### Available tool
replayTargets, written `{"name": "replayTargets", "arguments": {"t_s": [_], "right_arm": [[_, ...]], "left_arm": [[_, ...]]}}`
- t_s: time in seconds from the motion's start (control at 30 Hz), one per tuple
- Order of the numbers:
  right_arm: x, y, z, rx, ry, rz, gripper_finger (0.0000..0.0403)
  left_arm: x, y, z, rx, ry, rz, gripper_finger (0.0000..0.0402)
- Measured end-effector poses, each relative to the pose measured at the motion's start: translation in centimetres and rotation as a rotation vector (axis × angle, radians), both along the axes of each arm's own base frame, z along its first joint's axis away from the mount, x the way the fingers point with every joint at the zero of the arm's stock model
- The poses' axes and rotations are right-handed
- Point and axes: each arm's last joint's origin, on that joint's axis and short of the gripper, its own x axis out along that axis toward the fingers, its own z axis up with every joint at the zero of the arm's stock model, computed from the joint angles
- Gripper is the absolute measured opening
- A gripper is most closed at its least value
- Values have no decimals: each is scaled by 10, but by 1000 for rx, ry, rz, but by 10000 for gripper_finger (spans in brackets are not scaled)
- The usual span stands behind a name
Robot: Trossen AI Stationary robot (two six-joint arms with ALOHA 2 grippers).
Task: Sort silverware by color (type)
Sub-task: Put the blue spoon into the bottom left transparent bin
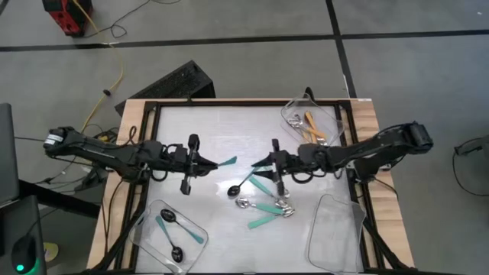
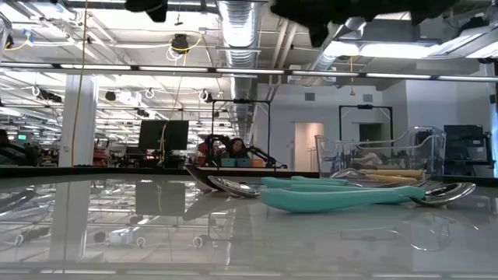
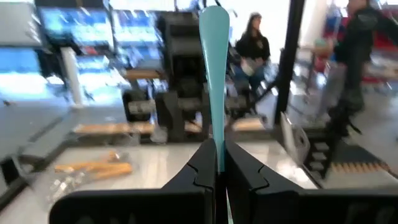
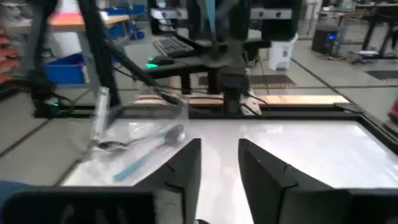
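The near-left tray [image 1: 145, 229] holds two blue spoons [image 1: 170, 224]; the far-right tray [image 1: 294, 111] holds orange spoons [image 1: 312, 128]. The left gripper [image 1: 205, 163] clamps a teal spoon [image 1: 226, 162]; the right gripper [image 1: 263, 166] stands open.

The spoon [image 3: 214, 74] in the black left gripper [image 3: 217, 163] has a teal handle. Orange-handled spoons [image 1: 313, 127] lie in a clear tray [image 1: 294, 111]; the tabletop [image 1: 229, 134] is glossy white.

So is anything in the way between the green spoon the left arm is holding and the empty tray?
Possibly. The left gripper holds a teal spoon above the table. The empty tray sits near the right corner, and the right gripper plus a pile of spoons lie between them.
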Motion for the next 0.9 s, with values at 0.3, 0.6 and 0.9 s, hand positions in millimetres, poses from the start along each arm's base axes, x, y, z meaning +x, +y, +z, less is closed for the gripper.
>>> {"name": "replayTargets", "arguments": {"t_s": [0.3, 0.6, 0.9], "right_arm": [[24, -5, -17, -1, -106, -37, 215], [59, -4, -30, 14, -227, -38, 230], [74, -5, -19, 10, -272, -44, 231]], "left_arm": [[-18, 7, -46, -79, -168, 56, 0], [-10, 6, -59, -91, -153, 82, 0], [0, 5, -64, -74, -181, 86, 0]]}}
